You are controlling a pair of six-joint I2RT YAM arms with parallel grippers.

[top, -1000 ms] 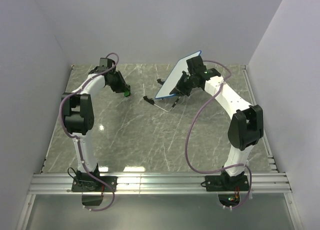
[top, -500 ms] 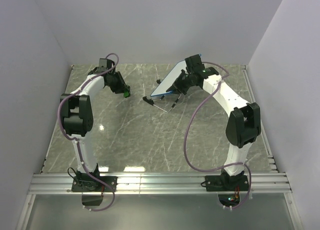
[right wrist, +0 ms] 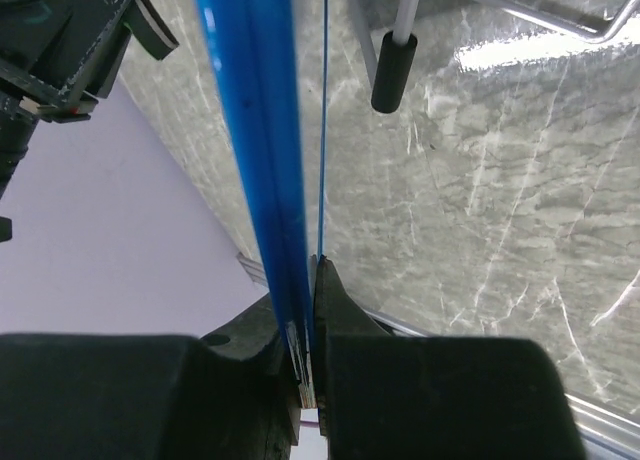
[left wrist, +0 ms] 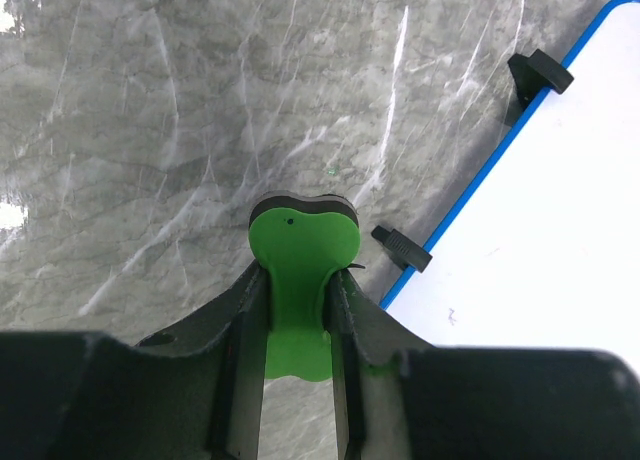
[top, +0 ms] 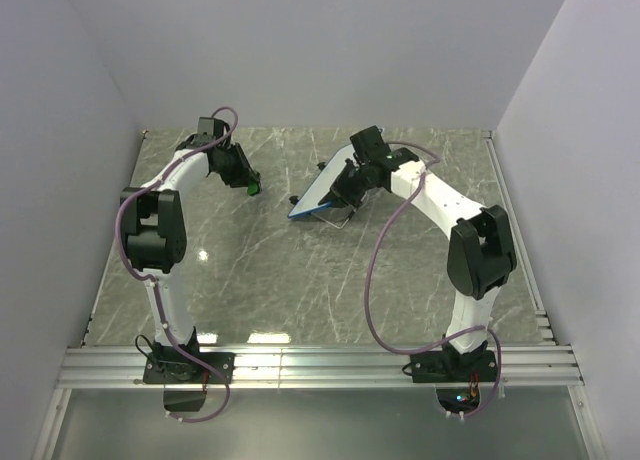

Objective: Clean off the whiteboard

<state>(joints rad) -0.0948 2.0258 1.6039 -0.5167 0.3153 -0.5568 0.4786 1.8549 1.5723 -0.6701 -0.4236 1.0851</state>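
Observation:
The whiteboard (top: 318, 187) has a white face and a thin blue rim. It tilts low over the marble table, back centre. My right gripper (top: 347, 187) is shut on its right edge. In the right wrist view the blue rim (right wrist: 255, 130) runs edge-on up from my right gripper (right wrist: 308, 315). My left gripper (top: 247, 182) is shut on a green eraser (top: 254, 188), left of the board and apart from it. The left wrist view shows the eraser (left wrist: 305, 235) pinched in the left gripper (left wrist: 298, 280), with the board's blank white face (left wrist: 545, 250) at the right.
The board's wire stand (top: 338, 217) with black feet (left wrist: 540, 72) reaches down to the table under it. Grey walls close the back and both sides. An aluminium rail (top: 320, 365) runs along the near edge by the arm bases.
My right arm has swung the whiteboard down and to the left, from steeply raised to low over the table. The left arm and eraser have not moved.

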